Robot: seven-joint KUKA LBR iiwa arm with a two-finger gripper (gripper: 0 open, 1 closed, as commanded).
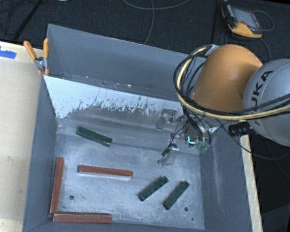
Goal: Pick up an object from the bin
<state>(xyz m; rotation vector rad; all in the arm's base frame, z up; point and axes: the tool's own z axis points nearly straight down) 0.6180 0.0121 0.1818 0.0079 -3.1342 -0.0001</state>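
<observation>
The approach seemed the step in hand; the gripper (pixel 168 156) hung over the bare floor of the bin (pixel 114 69), and whether it stood open or closed I could not tell; nearest, just in front of the gripper, lay a dark green bar (pixel 152 188), its long axis diagonal, far end pointing toward the gripper; the next move likely called for shifting forward, turning across that axis, then descending.

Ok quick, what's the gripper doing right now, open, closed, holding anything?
Gripper: open or closed cannot be told; it hangs just beyond a dark green bar on the right.
</observation>
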